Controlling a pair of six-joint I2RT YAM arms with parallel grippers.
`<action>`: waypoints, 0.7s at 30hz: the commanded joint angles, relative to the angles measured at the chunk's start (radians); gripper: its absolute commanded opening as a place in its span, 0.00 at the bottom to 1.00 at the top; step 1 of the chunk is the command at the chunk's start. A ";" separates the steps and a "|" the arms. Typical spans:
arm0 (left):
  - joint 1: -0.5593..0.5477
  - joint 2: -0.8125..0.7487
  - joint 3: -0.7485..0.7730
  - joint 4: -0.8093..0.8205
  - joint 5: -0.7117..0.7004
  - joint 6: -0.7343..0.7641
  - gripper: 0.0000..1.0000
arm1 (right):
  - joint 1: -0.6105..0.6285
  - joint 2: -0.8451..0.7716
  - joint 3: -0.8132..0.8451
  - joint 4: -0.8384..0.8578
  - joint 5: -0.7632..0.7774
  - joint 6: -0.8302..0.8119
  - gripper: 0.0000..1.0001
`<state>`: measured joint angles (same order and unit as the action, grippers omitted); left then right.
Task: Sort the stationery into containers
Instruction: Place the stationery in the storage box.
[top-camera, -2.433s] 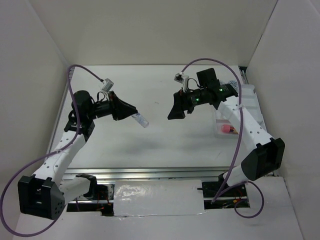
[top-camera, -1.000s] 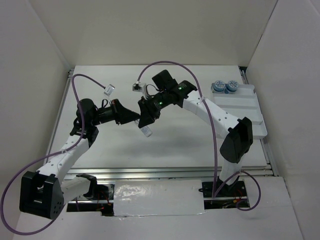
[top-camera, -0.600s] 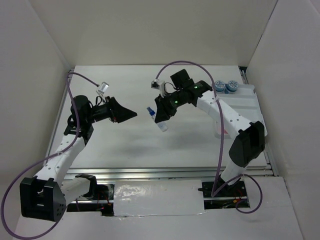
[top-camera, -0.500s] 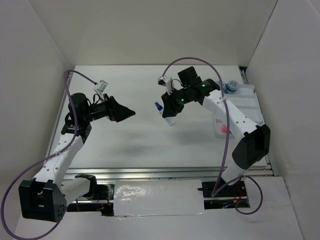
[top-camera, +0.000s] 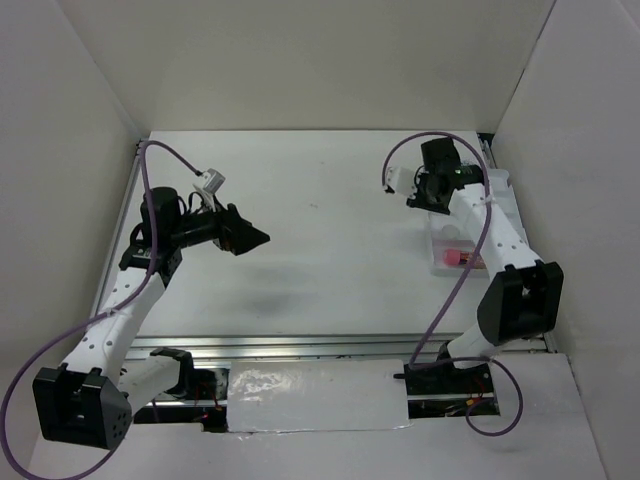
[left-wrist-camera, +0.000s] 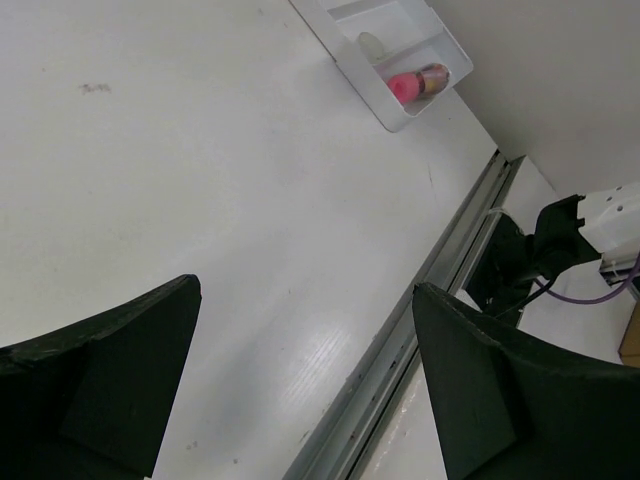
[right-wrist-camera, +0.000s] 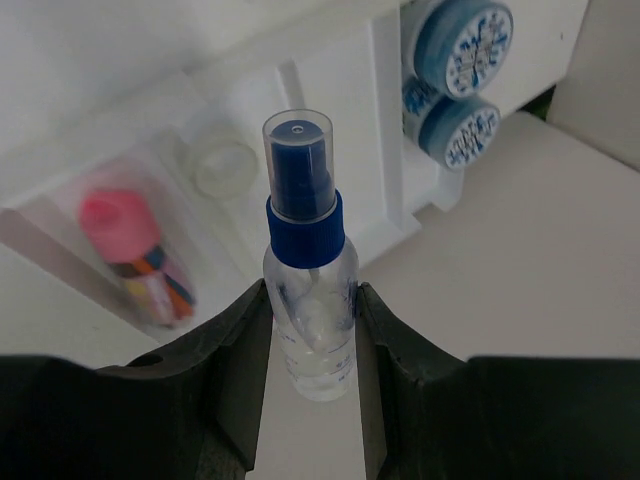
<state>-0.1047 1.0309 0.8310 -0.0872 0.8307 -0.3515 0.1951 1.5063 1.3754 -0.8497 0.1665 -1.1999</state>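
My right gripper (right-wrist-camera: 308, 297) is shut on the small clear bottle (right-wrist-camera: 306, 300) with a blue cap, holding it upright by its body. Below it lies the white compartment tray (right-wrist-camera: 345, 95). In the tray sit two round blue pots (right-wrist-camera: 462, 35), a translucent ring (right-wrist-camera: 225, 165) and a pink tube (right-wrist-camera: 135, 245). In the top view the right gripper (top-camera: 422, 195) hovers over the tray's (top-camera: 506, 197) left edge, and the pink tube (top-camera: 455, 259) lies in the near compartment. My left gripper (left-wrist-camera: 307, 295) stands open and holds nothing, out over the table's left half (top-camera: 250, 238).
White walls close in the table on the left, back and right. A metal rail (left-wrist-camera: 440, 290) runs along the near edge of the table. Purple cables loop above both arms.
The bottle passed from my left gripper to my right one. The left opened and stayed roughly in place. The right carried the bottle rightward to above the tray.
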 joint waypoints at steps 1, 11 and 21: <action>-0.010 -0.002 0.048 -0.008 -0.019 0.066 0.99 | -0.071 0.101 0.118 0.089 0.140 -0.219 0.00; -0.015 0.008 0.062 -0.065 -0.045 0.129 0.99 | -0.174 0.382 0.247 0.081 0.188 -0.323 0.00; -0.015 0.074 0.097 -0.102 -0.079 0.132 0.99 | -0.187 0.486 0.280 0.169 0.208 -0.426 0.09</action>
<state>-0.1150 1.1034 0.8867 -0.1905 0.7544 -0.2359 0.0067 1.9846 1.5944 -0.7433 0.3470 -1.5299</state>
